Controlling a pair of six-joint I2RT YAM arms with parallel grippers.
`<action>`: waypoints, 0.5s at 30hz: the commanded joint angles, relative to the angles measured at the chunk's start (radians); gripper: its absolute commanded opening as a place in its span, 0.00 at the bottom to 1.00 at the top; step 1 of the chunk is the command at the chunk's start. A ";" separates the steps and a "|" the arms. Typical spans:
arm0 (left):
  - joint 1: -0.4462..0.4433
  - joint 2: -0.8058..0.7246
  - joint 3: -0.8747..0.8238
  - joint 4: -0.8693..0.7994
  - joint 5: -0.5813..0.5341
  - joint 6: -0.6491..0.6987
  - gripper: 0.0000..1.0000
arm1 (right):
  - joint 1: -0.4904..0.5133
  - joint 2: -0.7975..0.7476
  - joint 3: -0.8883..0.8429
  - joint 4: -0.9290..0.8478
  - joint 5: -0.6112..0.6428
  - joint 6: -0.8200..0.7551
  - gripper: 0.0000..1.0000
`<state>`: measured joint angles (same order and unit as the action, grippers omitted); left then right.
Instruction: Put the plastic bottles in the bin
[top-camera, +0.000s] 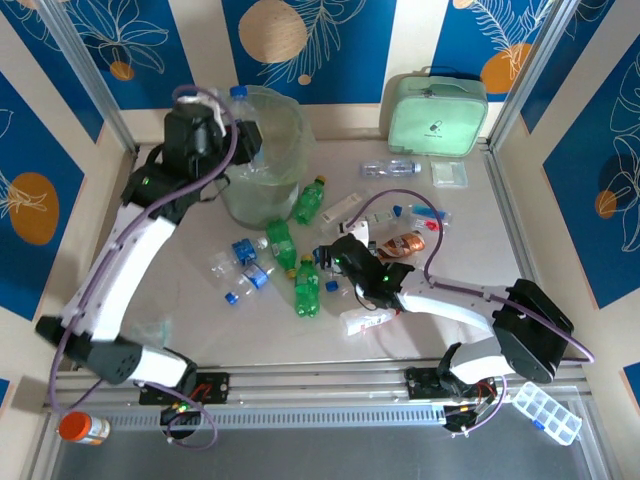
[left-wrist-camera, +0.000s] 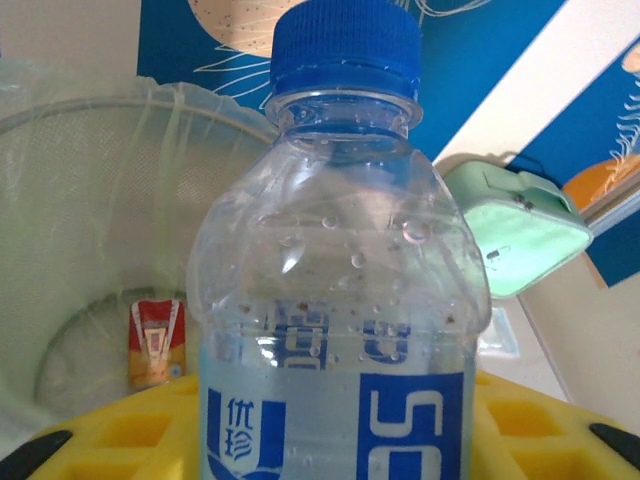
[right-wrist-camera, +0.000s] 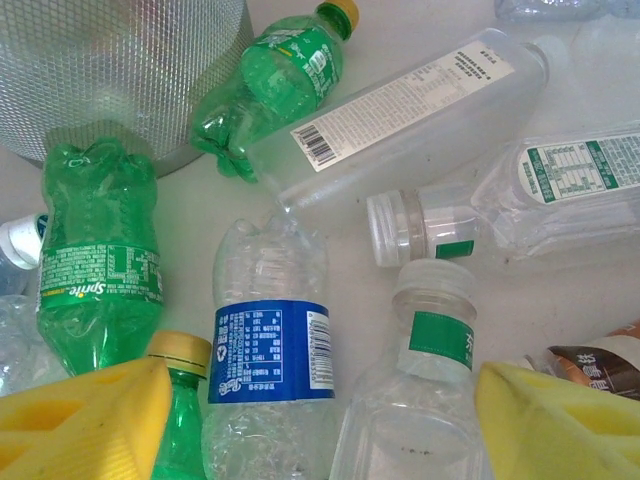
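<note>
The left tool (top-camera: 235, 135) is clamped on a blue-capped bottle (left-wrist-camera: 335, 300), upright at the rim of the bin (top-camera: 285, 115), probably to drop it in. The right tool (right-wrist-camera: 320, 430), jaws apart, hovers over loose bottles (right-wrist-camera: 100, 250) on the desk (top-camera: 500, 235), likely choosing one.

top camera looks down over the table (top-camera: 480, 215) — wrist cameras sit close; all three catch the bin (left-wrist-camera: 90, 220).

Bright even light; faint soft shadows; blue-capped bottle (left-wrist-camera: 335, 300) slightly soft near lens.
</note>
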<state>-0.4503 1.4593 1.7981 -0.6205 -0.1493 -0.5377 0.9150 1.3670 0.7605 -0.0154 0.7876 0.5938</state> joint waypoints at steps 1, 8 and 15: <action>0.056 0.129 0.155 -0.057 0.080 -0.039 0.31 | 0.009 0.004 0.033 0.017 0.036 -0.020 0.80; 0.137 0.361 0.326 -0.121 0.149 -0.101 0.29 | 0.013 -0.008 0.038 0.013 0.061 -0.033 0.80; 0.156 0.531 0.413 -0.180 0.169 -0.101 0.30 | 0.026 0.018 0.052 0.016 0.060 -0.044 0.80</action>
<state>-0.3046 1.9411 2.1407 -0.7475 -0.0185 -0.6281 0.9260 1.3682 0.7692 -0.0128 0.8146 0.5652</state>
